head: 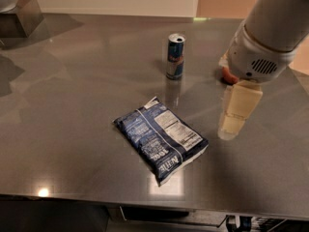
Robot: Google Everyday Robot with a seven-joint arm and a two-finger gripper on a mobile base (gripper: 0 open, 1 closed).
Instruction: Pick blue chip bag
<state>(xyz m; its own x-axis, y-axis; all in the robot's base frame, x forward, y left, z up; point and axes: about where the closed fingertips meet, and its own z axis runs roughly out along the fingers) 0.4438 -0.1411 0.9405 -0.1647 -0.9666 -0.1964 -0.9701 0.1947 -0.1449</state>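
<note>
The blue chip bag (161,139) lies flat on the grey metal table (72,110), near the front edge and a little left of centre, with its white nutrition label facing up. My gripper (231,127) hangs above the table to the right of the bag, pointing down, about a hand's width from the bag's right corner. It holds nothing that I can see. The white arm housing (263,37) fills the upper right.
A slim blue-and-silver drink can (175,56) stands upright behind the bag. A red apple (228,75) is mostly hidden behind the arm. A dark block (21,18) with a bowl on it stands at the far left corner.
</note>
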